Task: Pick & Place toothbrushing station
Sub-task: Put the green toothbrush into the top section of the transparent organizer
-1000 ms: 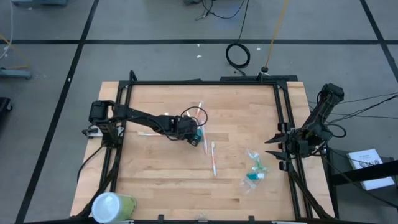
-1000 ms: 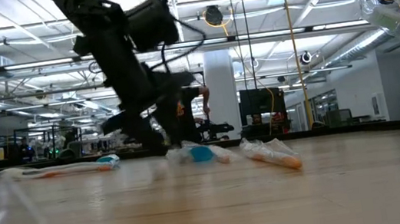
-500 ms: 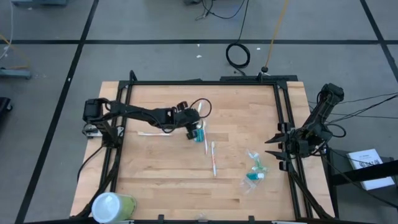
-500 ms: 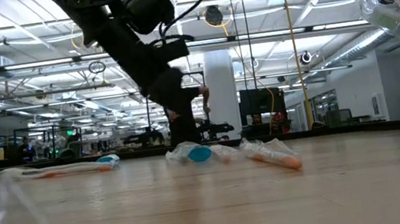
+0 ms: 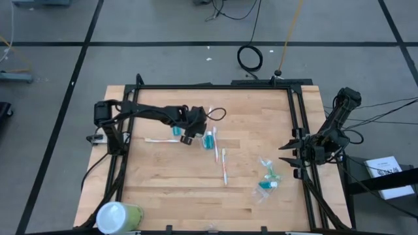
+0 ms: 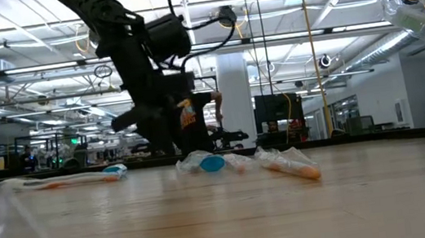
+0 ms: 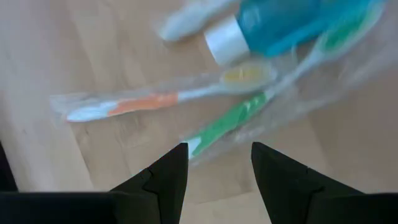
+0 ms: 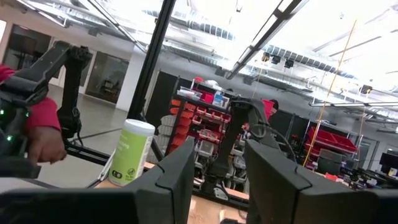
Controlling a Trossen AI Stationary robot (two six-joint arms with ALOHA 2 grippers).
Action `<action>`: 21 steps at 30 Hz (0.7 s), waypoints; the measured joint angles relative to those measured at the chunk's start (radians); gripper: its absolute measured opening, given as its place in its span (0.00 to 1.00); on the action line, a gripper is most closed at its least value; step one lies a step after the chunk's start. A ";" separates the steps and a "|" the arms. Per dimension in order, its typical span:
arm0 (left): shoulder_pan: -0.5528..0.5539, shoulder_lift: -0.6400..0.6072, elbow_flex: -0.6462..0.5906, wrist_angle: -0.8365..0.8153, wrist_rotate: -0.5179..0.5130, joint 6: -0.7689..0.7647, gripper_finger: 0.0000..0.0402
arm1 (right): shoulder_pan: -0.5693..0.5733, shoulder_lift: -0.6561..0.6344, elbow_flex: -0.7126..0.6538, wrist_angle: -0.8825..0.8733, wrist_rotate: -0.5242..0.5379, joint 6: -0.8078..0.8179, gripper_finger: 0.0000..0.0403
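Observation:
On the table's middle lies a clear wrapped pack point(image 7: 249, 93). It holds an orange toothbrush point(image 7: 143, 102), a green toothbrush point(image 7: 227, 121) and a teal tube point(image 5: 209, 139) with a white cap. My left gripper point(image 5: 188, 136) hovers open just left of the pack, pointing steeply down, with nothing between its fingers point(image 7: 168, 180). A white toothbrush point(image 5: 153, 139) with a teal end lies flat to the left. Another toothbrush point(image 5: 224, 166) and a clear bag with a teal tube in it lie to the right. My right gripper point(image 5: 287, 153) waits open at the right edge, raised.
A large yellow-green container with a white top point(image 5: 117, 215) stands at the near left corner. A black frame point(image 5: 215, 86) runs round the tabletop. Bare wood point(image 5: 170, 189) lies along the near side. A person's red sleeve point(image 8: 31, 118) shows in the room beyond the table.
My left gripper has moved toward the table's far edge, off the teal tube, and has rolled strongly about its own pointing line. Its fingers have kept the same gap. The tube and the toothbrushes have stayed where they lay.

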 joint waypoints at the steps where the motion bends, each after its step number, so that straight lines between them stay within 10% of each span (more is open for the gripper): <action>1: 0.002 0.010 0.000 -0.002 -0.008 0.030 0.46 | 0.000 0.000 0.000 0.001 0.000 0.000 0.33; 21: 0.035 0.156 0.134 -0.058 -0.037 0.216 0.46 | 0.000 0.000 0.000 0.007 0.004 -0.003 0.33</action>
